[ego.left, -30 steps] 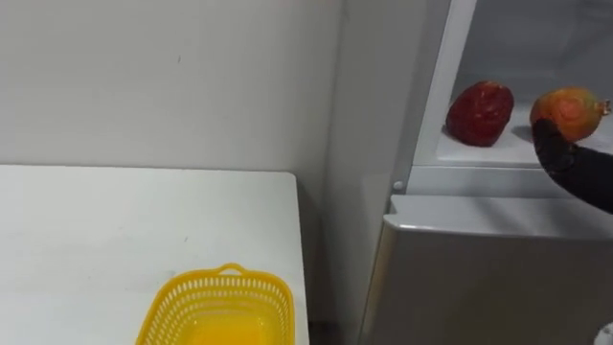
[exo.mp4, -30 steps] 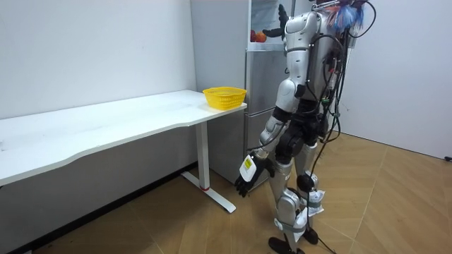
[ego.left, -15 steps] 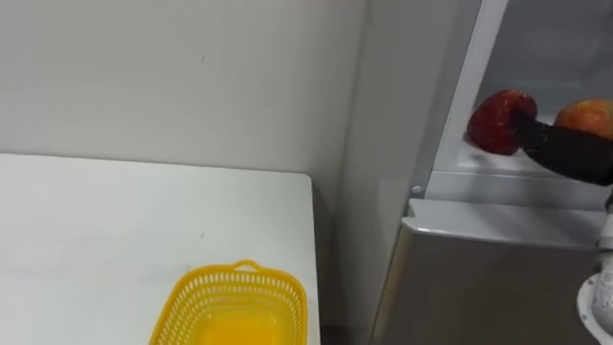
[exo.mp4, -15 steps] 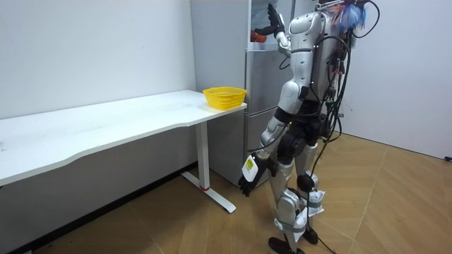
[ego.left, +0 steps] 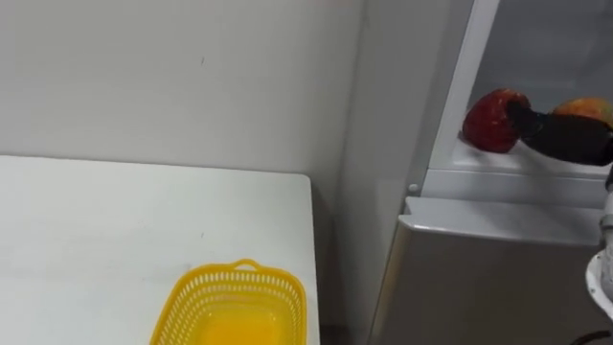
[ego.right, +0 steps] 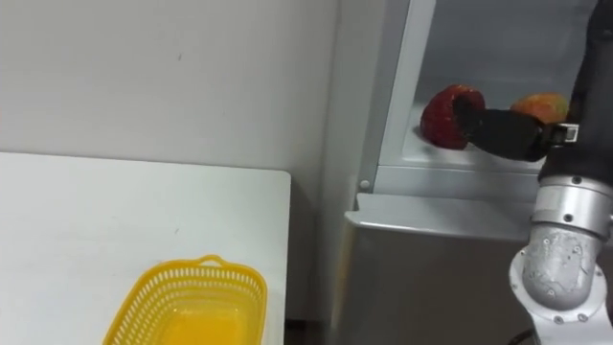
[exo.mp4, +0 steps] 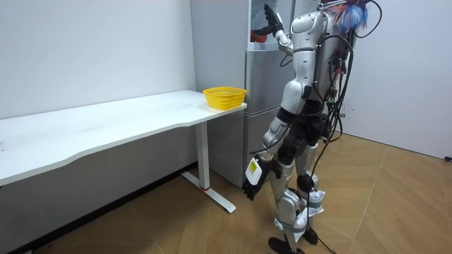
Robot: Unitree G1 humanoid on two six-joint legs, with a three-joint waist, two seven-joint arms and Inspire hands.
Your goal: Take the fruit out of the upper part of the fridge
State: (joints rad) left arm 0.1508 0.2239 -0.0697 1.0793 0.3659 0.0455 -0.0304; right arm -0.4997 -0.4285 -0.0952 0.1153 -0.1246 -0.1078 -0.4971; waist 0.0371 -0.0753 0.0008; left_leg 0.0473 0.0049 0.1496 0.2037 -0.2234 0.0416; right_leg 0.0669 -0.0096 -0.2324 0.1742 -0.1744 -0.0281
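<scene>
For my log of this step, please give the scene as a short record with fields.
Robot: stands facing the upper fridge, beside the white table
Right hand: open, inside it, at the red fruit
Left hand: open, hanging by the leg
Other fruit: orange fruit, right of the red one
Basket: yellow, empty, on the table near the fridge
</scene>
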